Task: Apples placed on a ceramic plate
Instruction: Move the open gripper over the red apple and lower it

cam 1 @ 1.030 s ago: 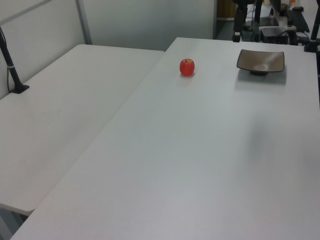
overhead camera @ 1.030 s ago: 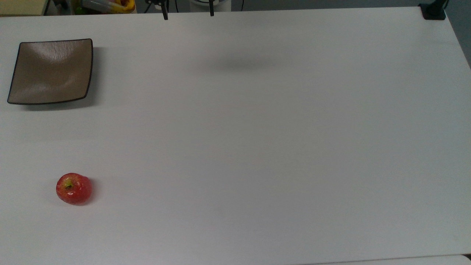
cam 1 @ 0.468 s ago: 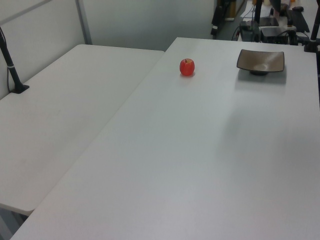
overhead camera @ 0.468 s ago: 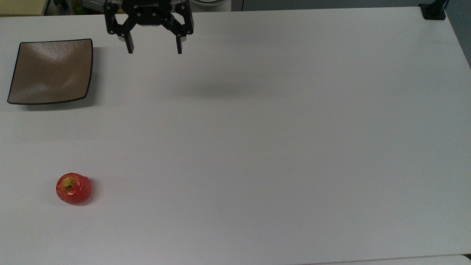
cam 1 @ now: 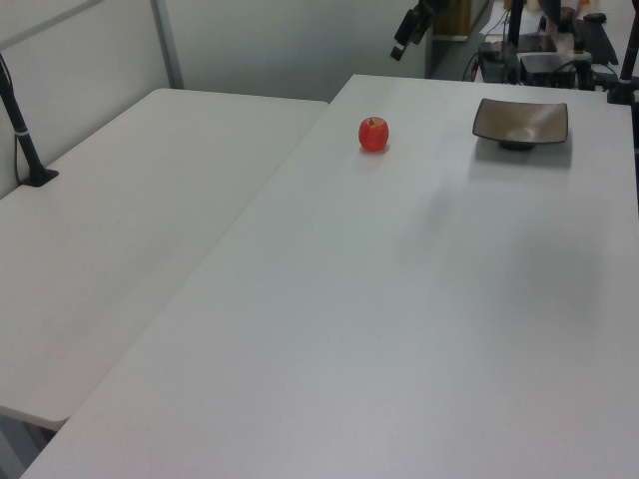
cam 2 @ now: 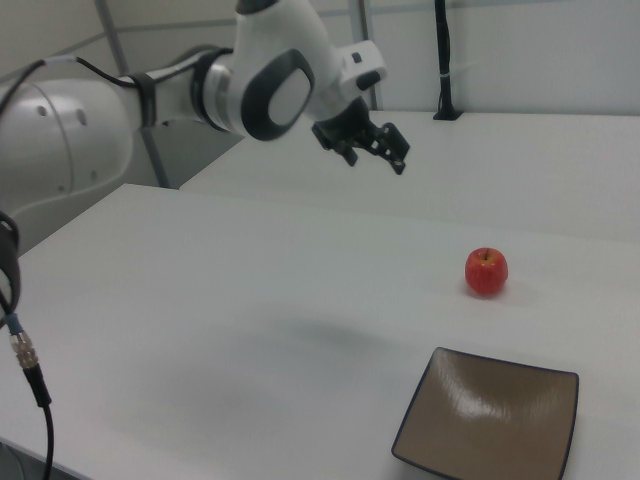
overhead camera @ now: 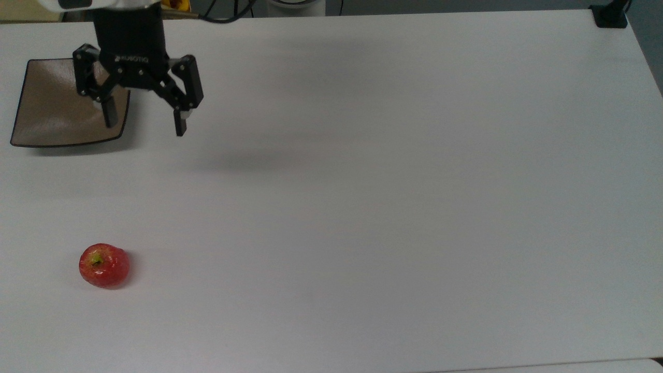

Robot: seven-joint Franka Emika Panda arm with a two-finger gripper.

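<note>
Apple: 1 small round red apple (overhead camera: 103, 266) with glossy skin and a yellow-green stem hollow, sitting upright on the table, low at the top view's left; in the right view (cam 2: 486, 271) it sits beyond the plate, well apart from it.
Plate: square, shallow ceramic plate (overhead camera: 57, 109), taupe-brown glaze with faint brushed streaks, a thin dark rim and upturned corners; nothing lies in it. In the left view (cam 1: 520, 123) it stands to the apple's right, a stretch of bare table between them.
Gripper: black 2-finger gripper (overhead camera: 144, 124) with angular linkage arms, hanging in the air above the plate's edge on the top view's right side, one finger over the plate, the other over bare table; in the right view (cam 2: 372, 146) it hangs high above the table, well apart from both apple and plate.
Jaws: spread wide, holding nothing.
Arm: smooth white rounded shell with grey joint caps (cam 2: 270, 85), reaching in from the right view's left; a black cable runs along it.
Table: flat, matte white tabletop (overhead camera: 393, 186), with a soft blurred shadow (overhead camera: 248, 160) on it to the top view's right of the gripper.
Second table: a like white surface (cam 1: 130, 210) butted against the first at the left view's left, with a black post (cam 1: 22, 130) clamped to it.
</note>
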